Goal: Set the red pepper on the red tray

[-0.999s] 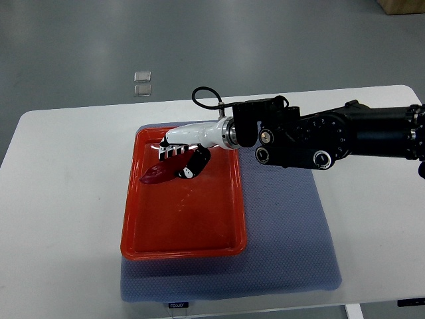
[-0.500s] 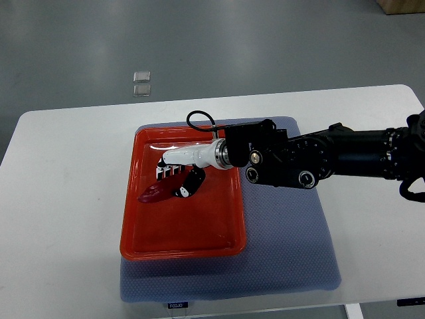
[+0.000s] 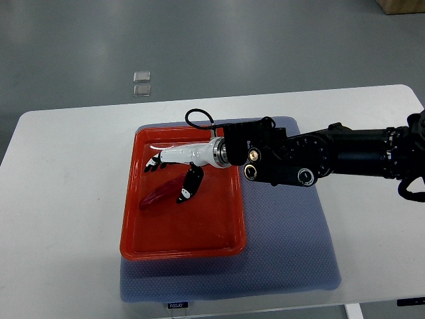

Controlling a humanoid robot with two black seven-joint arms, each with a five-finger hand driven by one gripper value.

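One view is all I have, from the top: my right hand (image 3: 174, 174) has gone from clamped on the red pepper (image 3: 159, 195) half a second ago to fingers spread, thumb beside it. The pepper now lies flat on the red tray (image 3: 229, 226), left of centre, so I judge the placement essentially done; only withdrawal remains. Its long axis runs diagonally, one end toward the near left, the other toward the far right. The left arm is out of sight.
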